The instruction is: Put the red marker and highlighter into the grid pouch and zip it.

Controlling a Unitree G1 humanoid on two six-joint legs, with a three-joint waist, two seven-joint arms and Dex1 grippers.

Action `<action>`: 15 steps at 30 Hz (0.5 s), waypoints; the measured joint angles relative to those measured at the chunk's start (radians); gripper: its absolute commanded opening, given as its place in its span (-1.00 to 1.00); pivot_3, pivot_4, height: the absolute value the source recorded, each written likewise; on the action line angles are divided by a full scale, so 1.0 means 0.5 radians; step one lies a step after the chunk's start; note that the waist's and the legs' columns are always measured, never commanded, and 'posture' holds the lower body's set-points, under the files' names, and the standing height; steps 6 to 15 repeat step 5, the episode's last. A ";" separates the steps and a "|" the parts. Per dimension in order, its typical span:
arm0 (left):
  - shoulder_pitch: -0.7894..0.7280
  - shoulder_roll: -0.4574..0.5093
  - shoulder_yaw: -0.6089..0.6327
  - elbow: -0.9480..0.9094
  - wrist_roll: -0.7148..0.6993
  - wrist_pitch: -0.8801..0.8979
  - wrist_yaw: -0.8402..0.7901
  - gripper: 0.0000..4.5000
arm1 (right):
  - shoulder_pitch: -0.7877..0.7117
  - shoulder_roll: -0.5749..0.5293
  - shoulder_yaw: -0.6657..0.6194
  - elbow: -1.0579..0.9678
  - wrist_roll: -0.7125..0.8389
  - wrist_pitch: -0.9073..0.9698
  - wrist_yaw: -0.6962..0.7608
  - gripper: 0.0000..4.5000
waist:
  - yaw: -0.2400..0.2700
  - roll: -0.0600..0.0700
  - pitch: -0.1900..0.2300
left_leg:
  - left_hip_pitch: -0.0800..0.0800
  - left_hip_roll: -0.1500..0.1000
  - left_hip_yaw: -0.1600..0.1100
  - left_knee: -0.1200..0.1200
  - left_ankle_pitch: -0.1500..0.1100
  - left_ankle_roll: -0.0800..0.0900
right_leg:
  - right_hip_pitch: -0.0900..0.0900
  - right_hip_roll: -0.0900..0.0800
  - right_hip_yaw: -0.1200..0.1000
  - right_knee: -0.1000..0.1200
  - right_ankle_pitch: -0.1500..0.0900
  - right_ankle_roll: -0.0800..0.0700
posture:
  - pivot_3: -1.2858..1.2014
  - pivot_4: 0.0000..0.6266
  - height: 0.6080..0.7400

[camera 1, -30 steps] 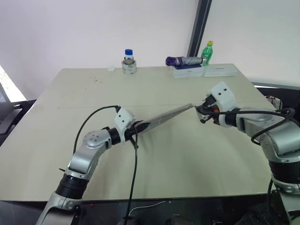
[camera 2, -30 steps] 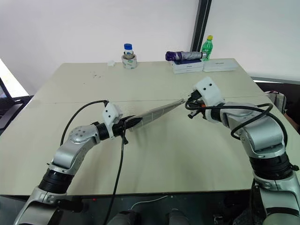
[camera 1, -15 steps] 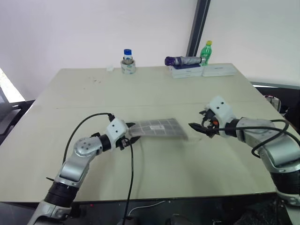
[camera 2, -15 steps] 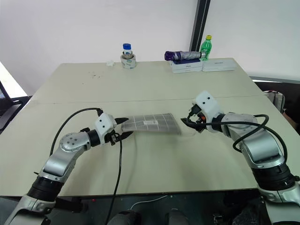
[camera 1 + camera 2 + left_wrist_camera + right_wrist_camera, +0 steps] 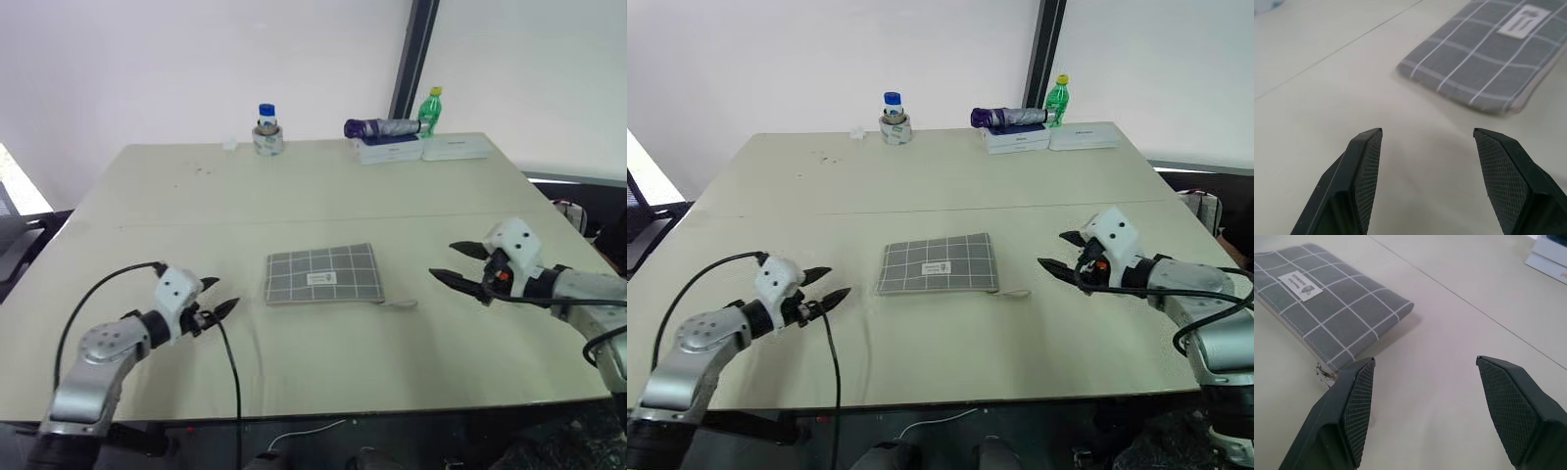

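Grippers first: left gripper [image 5: 217, 297] and right gripper [image 5: 460, 261] now pulled back to either side, jaws apart and empty, where a second ago only the left gripped an end of the grid pouch [image 5: 321, 274] in the air. Now lying flat mid-table [image 5: 294, 186] between them, well apart from both. Zipper side towards the near edge, pull tab [image 5: 1322, 373] at its corner. Probably done, with marker and highlighter presumably inside. At the far edge, a capped jar [image 5: 268, 128] and green bottle [image 5: 433, 108].

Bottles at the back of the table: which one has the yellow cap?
The green bottle at the back right, behind the white boxes; the other bottle, back centre, is blue-capped.
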 measured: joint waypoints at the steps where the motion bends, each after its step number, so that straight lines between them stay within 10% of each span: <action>1: 0.022 -0.001 0.035 -0.030 -0.024 0.022 0.005 0.39 | 0.010 0.007 0.000 0.001 0.013 -0.004 0.016 0.52 | 0.004 0.000 0.000 | 0.000 0.000 0.000 0.000 0.000 0.000 | 0.000 0.000 0.000 0.000 0.000 0.000 | 0.03 -0.52 1.00; 15: 0.113 0.001 0.113 -0.121 -0.072 0.060 0.014 0.39 | 0.031 0.022 0.000 0.023 0.028 -0.028 0.039 0.52 | 0.005 0.000 0.000 | 0.000 0.000 0.000 0.000 0.000 0.000 | 0.000 0.000 0.000 -0.001 0.000 0.000 | 0.03 -0.52 1.00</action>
